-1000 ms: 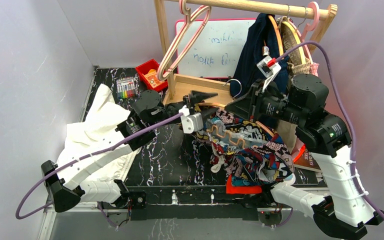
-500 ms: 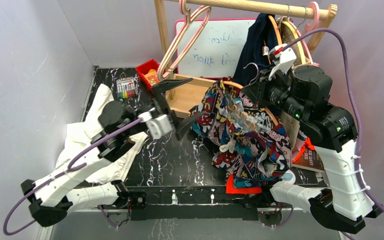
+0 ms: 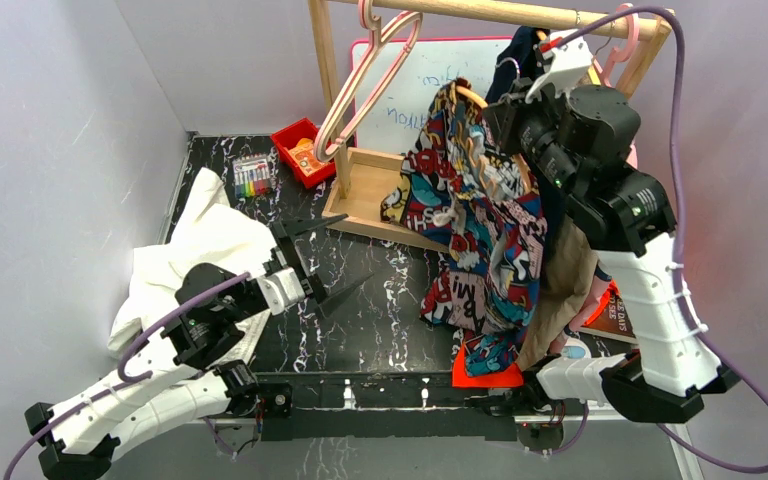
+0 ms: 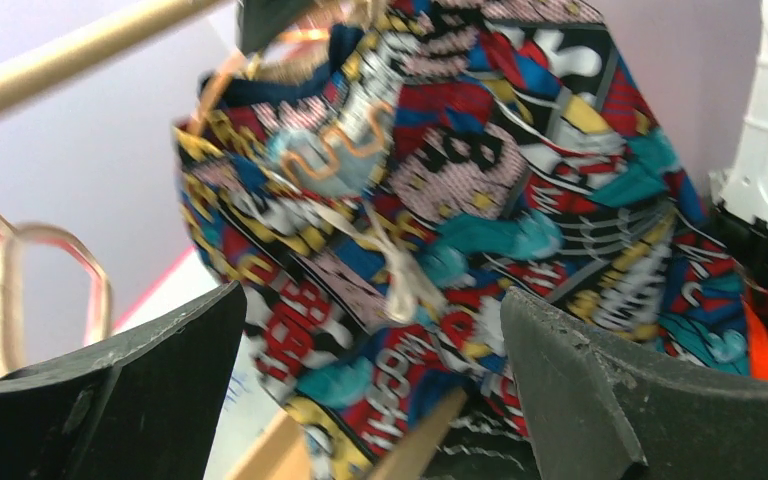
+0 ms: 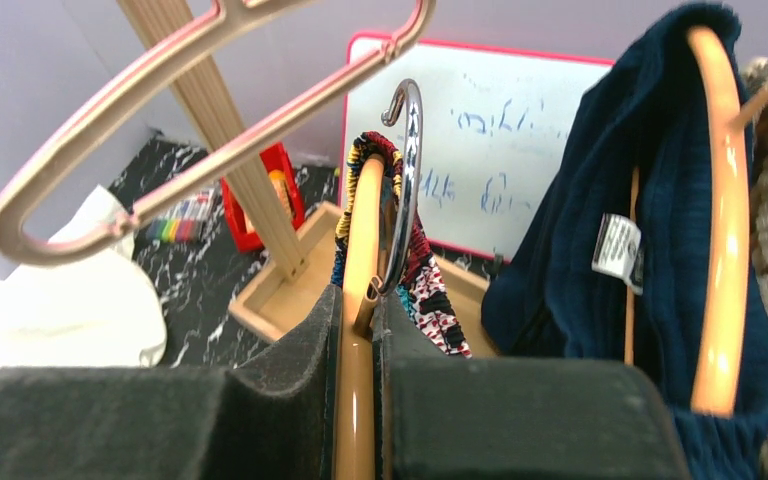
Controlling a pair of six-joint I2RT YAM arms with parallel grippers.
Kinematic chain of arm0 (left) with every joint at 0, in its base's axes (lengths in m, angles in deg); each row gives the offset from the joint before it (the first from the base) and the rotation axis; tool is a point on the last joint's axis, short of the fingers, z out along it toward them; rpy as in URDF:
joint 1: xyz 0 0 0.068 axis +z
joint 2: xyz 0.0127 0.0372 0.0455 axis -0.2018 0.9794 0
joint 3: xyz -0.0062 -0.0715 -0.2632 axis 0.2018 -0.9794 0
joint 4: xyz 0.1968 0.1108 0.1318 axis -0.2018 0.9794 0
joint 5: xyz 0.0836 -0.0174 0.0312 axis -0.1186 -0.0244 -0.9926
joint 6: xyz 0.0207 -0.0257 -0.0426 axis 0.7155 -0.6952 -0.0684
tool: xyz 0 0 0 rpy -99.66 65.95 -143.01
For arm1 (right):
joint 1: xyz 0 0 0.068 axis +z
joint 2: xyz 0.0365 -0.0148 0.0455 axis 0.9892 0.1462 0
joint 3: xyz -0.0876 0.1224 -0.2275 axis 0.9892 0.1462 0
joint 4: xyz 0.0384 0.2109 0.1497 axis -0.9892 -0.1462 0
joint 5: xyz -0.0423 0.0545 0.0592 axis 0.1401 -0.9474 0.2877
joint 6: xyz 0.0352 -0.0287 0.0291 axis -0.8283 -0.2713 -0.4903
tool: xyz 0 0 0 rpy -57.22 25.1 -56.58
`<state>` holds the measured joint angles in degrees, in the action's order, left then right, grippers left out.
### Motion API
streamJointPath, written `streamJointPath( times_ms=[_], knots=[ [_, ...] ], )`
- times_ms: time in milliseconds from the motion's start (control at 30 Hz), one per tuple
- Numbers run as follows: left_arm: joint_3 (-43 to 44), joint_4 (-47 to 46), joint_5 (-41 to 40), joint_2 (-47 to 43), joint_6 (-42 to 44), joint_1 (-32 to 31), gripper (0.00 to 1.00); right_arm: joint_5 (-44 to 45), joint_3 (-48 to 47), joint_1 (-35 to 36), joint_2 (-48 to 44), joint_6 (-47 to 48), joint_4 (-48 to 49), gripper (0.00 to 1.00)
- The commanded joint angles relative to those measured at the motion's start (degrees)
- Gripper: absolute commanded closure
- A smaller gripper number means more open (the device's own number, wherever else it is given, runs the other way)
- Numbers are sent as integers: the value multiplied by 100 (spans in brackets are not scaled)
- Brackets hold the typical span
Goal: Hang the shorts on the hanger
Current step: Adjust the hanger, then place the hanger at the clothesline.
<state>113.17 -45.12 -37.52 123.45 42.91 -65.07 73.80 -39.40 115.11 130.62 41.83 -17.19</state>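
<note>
A black, white-veined table (image 3: 360,300) fills the middle of the top view, closed in by pale lilac walls (image 3: 70,120). At upper centre stands a wooden rack (image 3: 325,90), with a whiteboard (image 3: 415,105) propped behind it and a pink hanger (image 3: 365,85) on its rail. A red tray (image 3: 300,150) and a pack of markers (image 3: 252,178) lie at the table's upper left. A white cloth (image 3: 195,255) is heaped along the left edge. At the upper right a dark navy garment (image 3: 525,55) hangs from the rail, just beside the shorts and partly behind the right arm.

The shorts (image 3: 475,230) hang in the centre of the top view, draped over the hanger (image 5: 360,210). In the left wrist view its zigzag bar shows against the print and the white drawstring (image 4: 400,290) dangles. Whether the lowest fold touches the table cannot be told.

The right arm rises from the lower right corner. The right hand (image 5: 360,310), high in the frame near the rail, is clenched on the hanger's neck just under the silver hook (image 5: 407,170), which stands free with the whiteboard behind it. The left arm lies folded low at the lower left. The left hand (image 3: 355,248) is released, its fingers (image 4: 110,400) spread wide and empty above the table, well apart from the shorts and facing them.
</note>
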Motion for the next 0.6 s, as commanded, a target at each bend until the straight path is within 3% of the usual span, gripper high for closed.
streamJointPath(
  times_ms=[0, 300, 567],
  knots=[
    [-574, -203, -236, -353, -570, -1, 2, 308, -400, 29, 205, 122, 1620, 100],
    [-1844, -905, -557, -584, -1102, -4, 2, 714, -299, -17, 471, 341, 2797, 100],
    [-2181, -1164, -470, -357, -1385, -2, 2, 869, -895, -211, 1005, 451, 3006, 100]
  ],
)
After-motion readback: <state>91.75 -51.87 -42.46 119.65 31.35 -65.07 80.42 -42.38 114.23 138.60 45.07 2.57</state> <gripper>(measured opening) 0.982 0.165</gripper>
